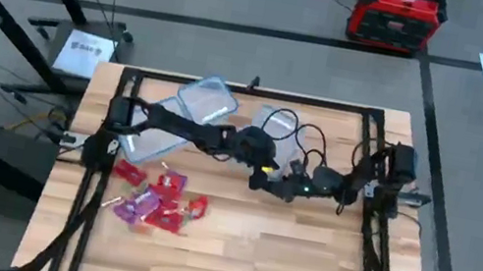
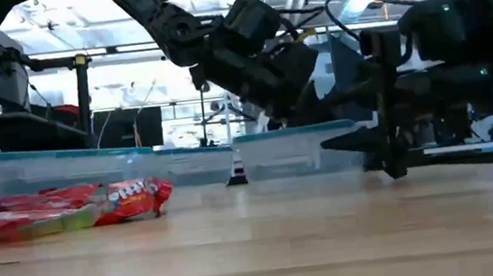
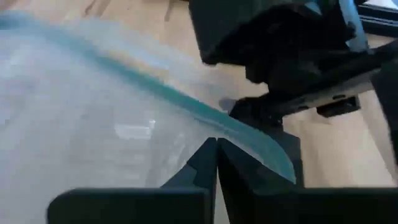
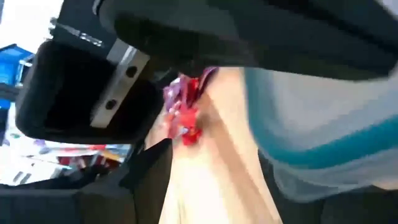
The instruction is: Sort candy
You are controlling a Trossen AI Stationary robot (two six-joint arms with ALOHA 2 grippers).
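The left end effector (image 3: 216,163) is hovering over the rim of a clear tub (image 1: 275,127) near mid-bench, its fingers pressed together and holding nothing. The right end effector (image 1: 265,182) is sitting just beside it, partly open. The candy (image 1: 153,200) is lying in a heap well apart, toward the left front. With both arms crowding one tub, they are risking a collision or knocking the tub askew.

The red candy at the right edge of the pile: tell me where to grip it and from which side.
Grip the red candy across its narrow middle, coming straight down from above. It lies flat on the table, apart at the pile's right edge, with bare wood to its right, so fingers probably fit on both sides.
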